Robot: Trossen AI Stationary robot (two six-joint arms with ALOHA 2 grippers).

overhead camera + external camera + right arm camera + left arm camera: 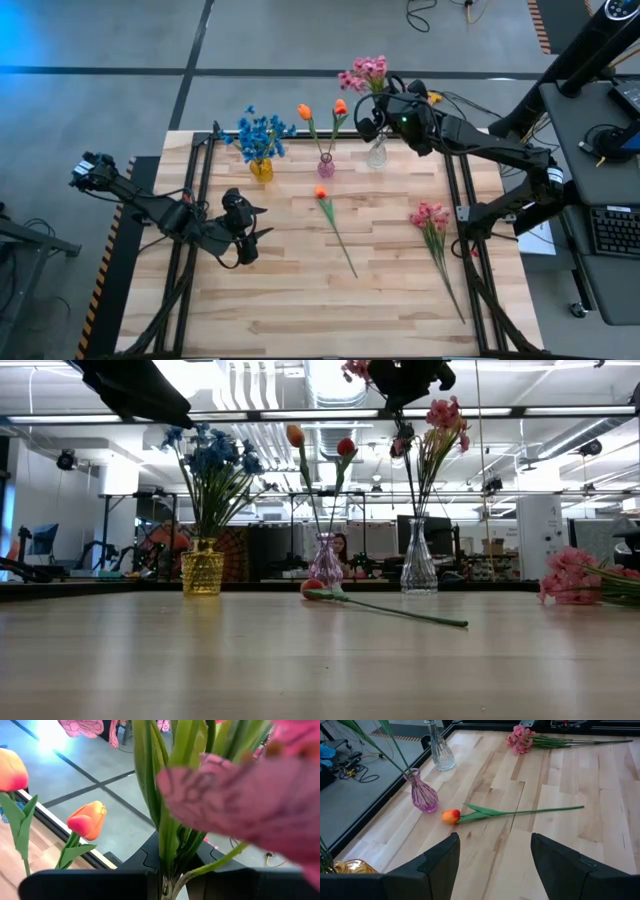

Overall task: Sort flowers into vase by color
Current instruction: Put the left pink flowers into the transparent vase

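Three vases stand along the table's far edge. A yellow vase [261, 170] holds blue flowers [262, 132], a pink vase [326, 166] holds two orange tulips [322, 110], and a clear vase [376, 154] holds pink flowers [445, 415]. My right gripper [375, 108] hovers above the clear vase, shut on a pink spray [365, 72]. One orange tulip [322, 192] and a pink bunch [430, 215] lie flat on the table. My left gripper [495, 860] is open over the table's left half, pointing at the lying tulip [451, 816]. My right gripper pinches several green stems [167, 865] of the pink spray between its two fingers, a little below the blossoms. The fingers come nearly level from the table's right and lie across the stems. The stems stand upright and run down [410, 470] into the clear vase [418, 570].
The lying tulip's stem [342, 245] runs toward the near edge at the table's middle. The pink bunch's stems [450, 280] stretch toward the near right corner. Black frame rails [195, 200] edge the table's left and right sides. Bare wood lies along the near edge.
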